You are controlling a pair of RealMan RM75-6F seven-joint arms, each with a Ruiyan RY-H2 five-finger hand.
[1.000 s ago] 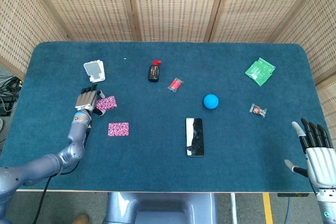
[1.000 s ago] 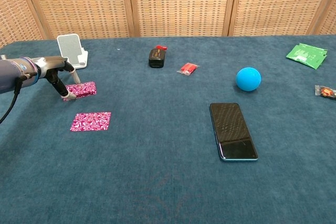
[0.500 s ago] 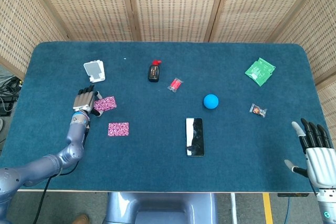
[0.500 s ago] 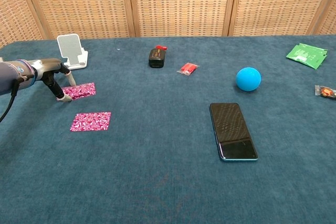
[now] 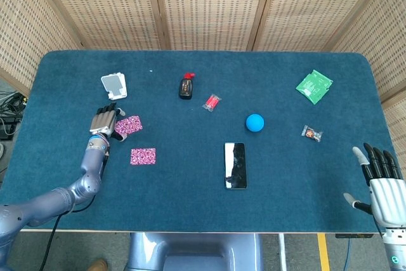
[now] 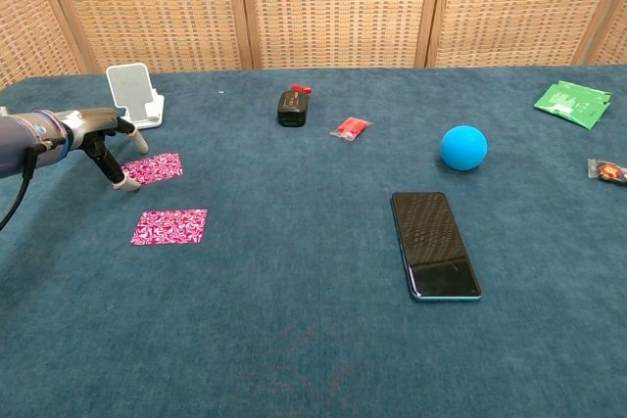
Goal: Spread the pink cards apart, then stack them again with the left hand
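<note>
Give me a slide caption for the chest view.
Left robot hand beside the far pink card; near pink card lies apart.

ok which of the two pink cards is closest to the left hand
The far pink card, nearer the white stand: the left hand has its fingertips at its edge. The other pink card lies apart, nearer the robot.

Blue table (image 5: 190,207) w/ pink cards (image 5: 143,156), phone (image 5: 235,165), ball (image 5: 255,122).
</note>
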